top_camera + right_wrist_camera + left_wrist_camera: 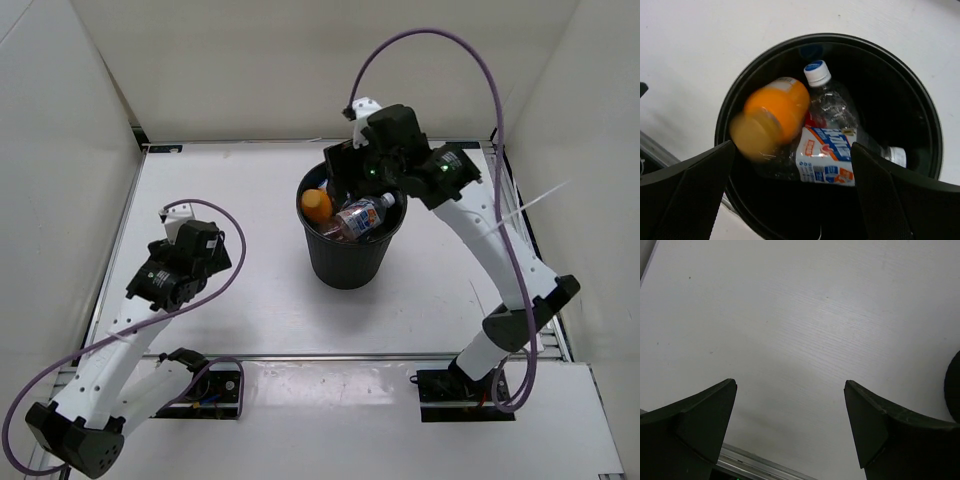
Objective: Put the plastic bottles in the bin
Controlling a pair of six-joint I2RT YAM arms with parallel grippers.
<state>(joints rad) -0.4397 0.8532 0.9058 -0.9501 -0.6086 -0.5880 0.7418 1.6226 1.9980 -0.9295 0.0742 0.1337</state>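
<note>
The round black bin (350,262) stands in the middle of the table. Inside it lie the short orange bottle (316,205), blurred in the right wrist view (771,116), and a clear bottle with a blue-white label (830,155), seen from above too (362,217). More clear bottles lie under them, one with a white cap (817,73); a red label shows partly. My right gripper (792,150) is open and empty right above the bin (935,125). My left gripper (790,390) is open and empty over bare table at the left, also seen from above (170,275).
White walls enclose the table on three sides. The bin's edge (952,390) shows at the right of the left wrist view. A metal rail (765,465) runs along the near table edge.
</note>
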